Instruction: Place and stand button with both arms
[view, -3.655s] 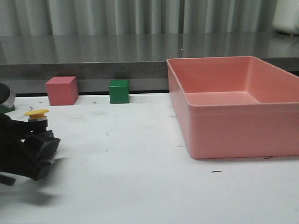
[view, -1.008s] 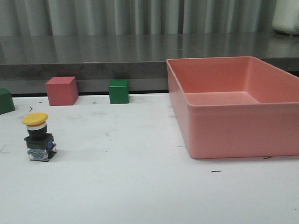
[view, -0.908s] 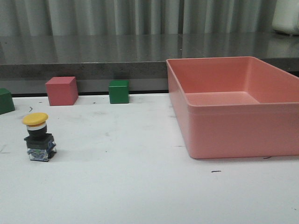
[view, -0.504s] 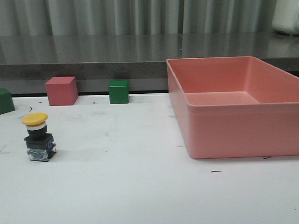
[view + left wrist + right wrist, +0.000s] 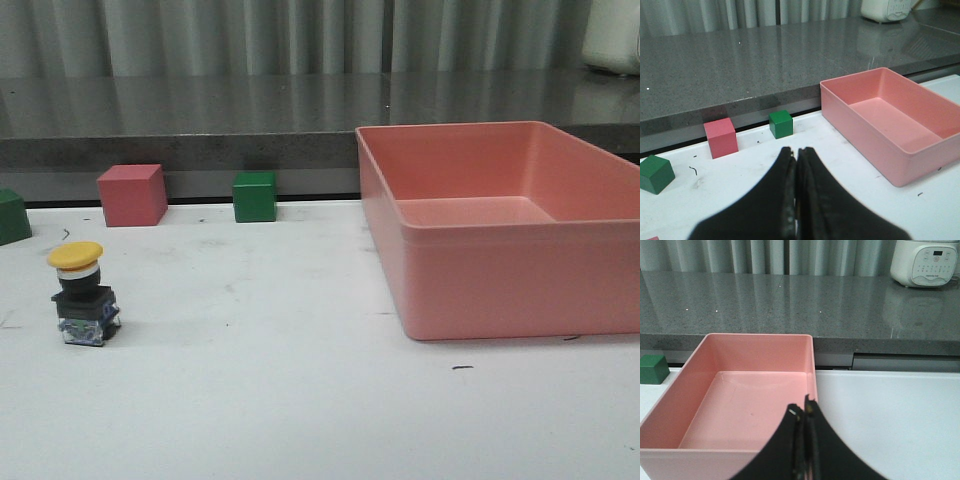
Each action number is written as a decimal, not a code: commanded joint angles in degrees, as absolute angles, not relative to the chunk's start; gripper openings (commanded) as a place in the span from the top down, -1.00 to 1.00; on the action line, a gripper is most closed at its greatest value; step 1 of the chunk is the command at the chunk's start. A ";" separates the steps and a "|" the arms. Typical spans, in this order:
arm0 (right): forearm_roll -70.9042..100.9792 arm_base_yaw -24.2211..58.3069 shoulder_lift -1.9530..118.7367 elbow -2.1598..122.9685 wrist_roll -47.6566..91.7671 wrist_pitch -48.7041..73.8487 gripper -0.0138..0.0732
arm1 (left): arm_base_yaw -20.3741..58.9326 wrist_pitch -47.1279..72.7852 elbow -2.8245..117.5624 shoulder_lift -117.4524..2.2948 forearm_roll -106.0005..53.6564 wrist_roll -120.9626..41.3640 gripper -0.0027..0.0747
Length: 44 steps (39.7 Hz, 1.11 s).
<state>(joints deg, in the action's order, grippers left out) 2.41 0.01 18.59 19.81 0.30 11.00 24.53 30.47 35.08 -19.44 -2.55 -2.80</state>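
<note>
The button stands upright on the white table at the left in the front view, yellow cap on top, black collar and black-and-clear base below. Nothing touches it. It does not show in either wrist view. Neither arm shows in the front view. My left gripper is shut and empty, held above the table. My right gripper is shut and empty, held over the near rim of the pink bin.
A large pink bin fills the right of the table. At the back stand a pink cube, a green cube and another green cube at the left edge. A grey counter runs behind.
The left gripper, which was around the button at the left 3.7 s ago, has let go and left the front view. The button has stood still over the last second.
</note>
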 commanded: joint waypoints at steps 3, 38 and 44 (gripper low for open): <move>1.70 -0.07 18.85 21.23 0.88 6.60 0.84 | 23.62 16.96 30.40 -17.37 -2.92 -2.19 0.98; 1.70 -0.07 18.85 21.23 0.88 6.63 0.84 | -0.41 3.93 -0.82 1.64 -4.78 -2.19 0.98; 1.70 -0.07 18.85 21.23 0.88 6.63 0.84 | -0.41 4.85 -0.58 1.64 -4.78 -2.19 0.98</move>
<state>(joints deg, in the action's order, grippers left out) 2.41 0.01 18.59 19.81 0.30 11.00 -0.38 10.24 -0.19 0.24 -4.07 -2.80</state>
